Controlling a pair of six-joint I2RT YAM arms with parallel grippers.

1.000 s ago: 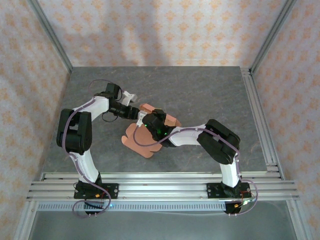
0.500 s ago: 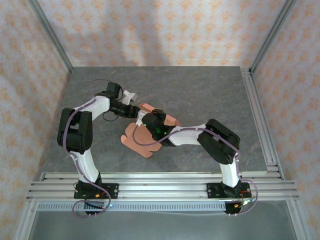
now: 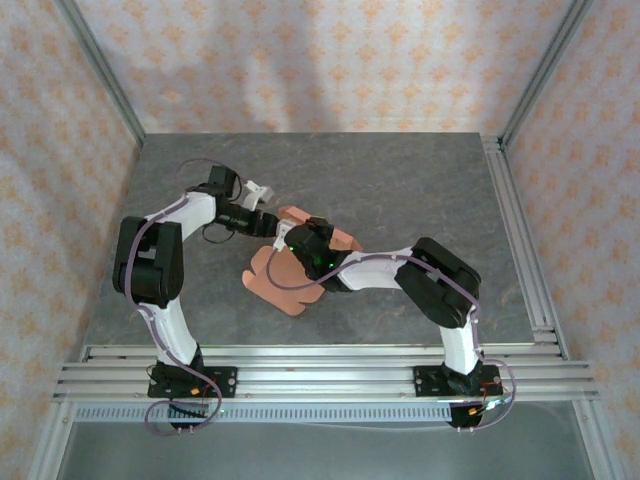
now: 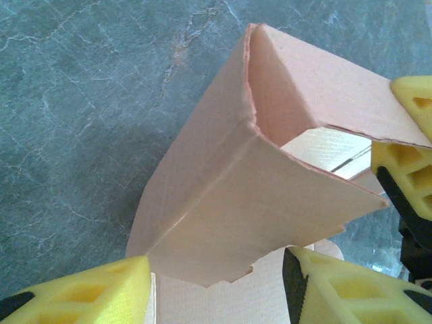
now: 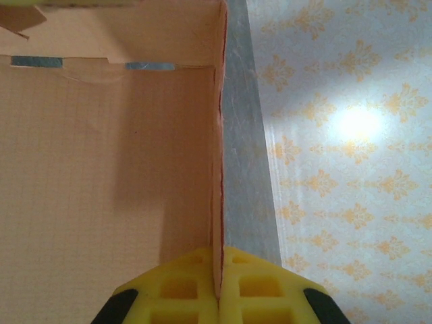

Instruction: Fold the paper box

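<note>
1. Grey stone-look table [image 3: 400,190] lies under the paper box [image 3: 283,290], which sits half-folded between my arms.
2. Its flat part lies nearer my bases, and its raised walls at the far end meet both claws.
3. My right claw [image 5: 217,287] pinches one raised wall's edge.
4. My left claw [image 4: 216,297] stands spread around the box's folded corner.
5. Since a second ago, almost nothing has shifted.
</note>
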